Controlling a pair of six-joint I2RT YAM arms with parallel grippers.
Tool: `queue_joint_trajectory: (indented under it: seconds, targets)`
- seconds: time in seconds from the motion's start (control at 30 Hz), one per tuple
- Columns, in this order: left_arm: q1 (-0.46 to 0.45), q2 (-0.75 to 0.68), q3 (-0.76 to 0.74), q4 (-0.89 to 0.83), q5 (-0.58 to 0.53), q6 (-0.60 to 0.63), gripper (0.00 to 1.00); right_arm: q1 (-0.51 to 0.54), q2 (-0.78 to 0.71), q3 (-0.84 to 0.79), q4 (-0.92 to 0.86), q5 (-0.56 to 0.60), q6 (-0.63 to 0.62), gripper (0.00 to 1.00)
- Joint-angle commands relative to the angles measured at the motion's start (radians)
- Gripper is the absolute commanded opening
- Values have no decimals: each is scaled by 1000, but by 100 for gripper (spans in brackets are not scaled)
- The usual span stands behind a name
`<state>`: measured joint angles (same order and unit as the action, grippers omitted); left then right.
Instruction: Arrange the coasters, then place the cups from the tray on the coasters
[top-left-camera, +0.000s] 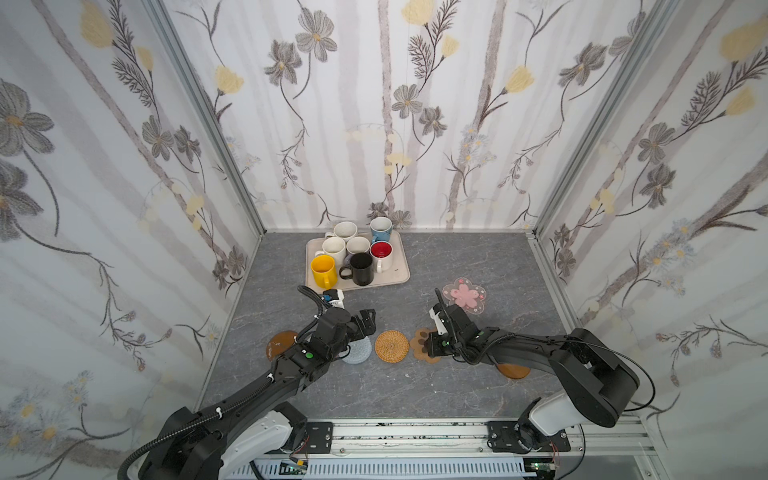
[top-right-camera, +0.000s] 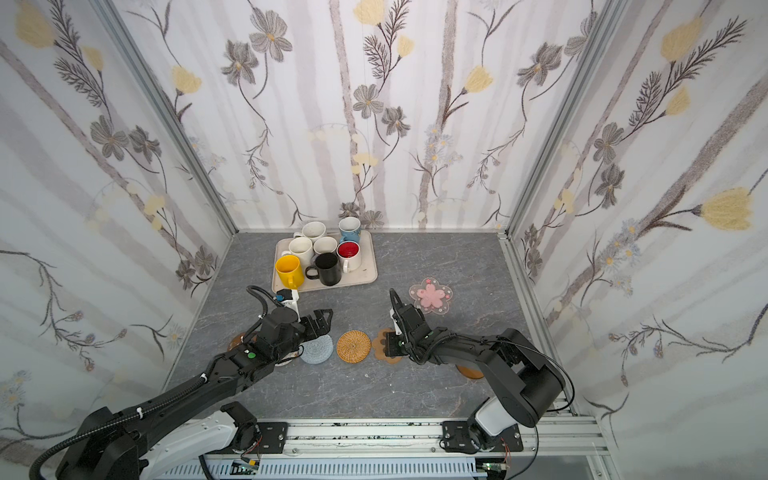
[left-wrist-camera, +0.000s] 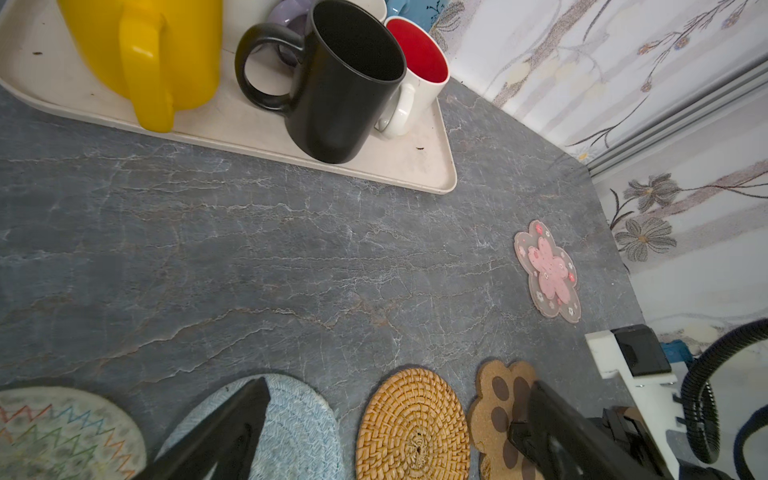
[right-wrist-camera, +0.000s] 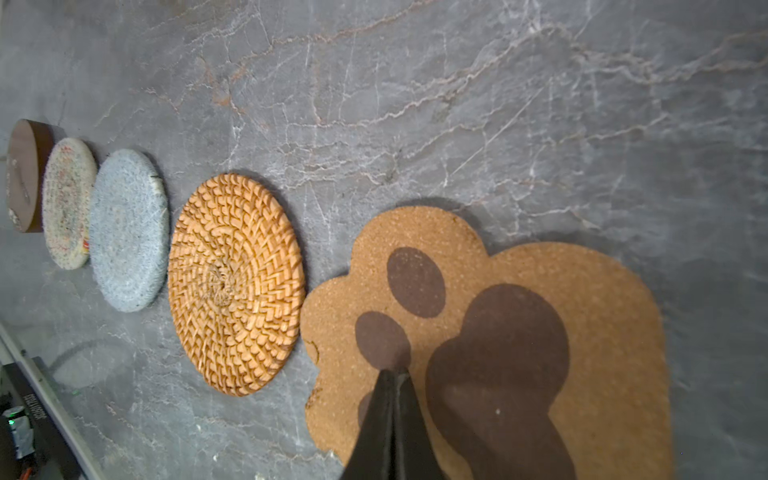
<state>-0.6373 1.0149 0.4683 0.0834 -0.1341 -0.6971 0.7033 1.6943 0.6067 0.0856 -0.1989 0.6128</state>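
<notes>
**A:** What does the right gripper (right-wrist-camera: 392, 372) do here?

**B:** Its jaws are closed into one wedge and hold nothing. The tips press down on the brown paw-shaped cork coaster (right-wrist-camera: 540, 257), which lies flat on the grey marbled table (right-wrist-camera: 415, 104). This is probably a push to line the coaster up with the row.

**A:** Where is the row?

**B:** Just beside the tips lies the round woven rattan coaster (right-wrist-camera: 235, 282). Whether it touches the paw cannot be told. Farther along that side come the round blue crochet coaster (right-wrist-camera: 126, 230), the beige woven coaster (right-wrist-camera: 66, 203) and a brown wooden disc (right-wrist-camera: 25, 174).

**A:** How should the push be done?

**B:** Press lightly and straight down, and slide slowly — cork may pivot about a single contact. Stop before the paw rides onto the rattan rim.

**A:** And the left gripper (left-wrist-camera: 397, 388)?

**B:** Its jaws are spread wide and empty, hovering above the crochet and rattan coasters, and it is best kept clear of the push.

**A:** What remains?

**B:** The pink blossom-shaped coaster (top-left-camera: 464, 296) lies beyond the right gripper, outside the row. The handled ceramic cups (top-left-camera: 358, 246) all stand on the cream rectangular plastic tray (top-left-camera: 395, 274), beyond the left gripper.
</notes>
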Motion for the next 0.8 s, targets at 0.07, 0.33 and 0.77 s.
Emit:
queue_joint_trajectory:
  seconds: [0.07, 0.33, 0.77]
  targets:
    - [-11, 11, 7, 73, -12, -10, 100, -43, -8, -28, -3, 49, 18, 0]
    - [-12, 4, -10, 97, -13, -8, 100, -64, -60, -37, -21, 68, 0, 0]
    - [-14, -22, -35, 110, -6, 0, 100, -26, 12, 1, 6, 34, 24, 0]
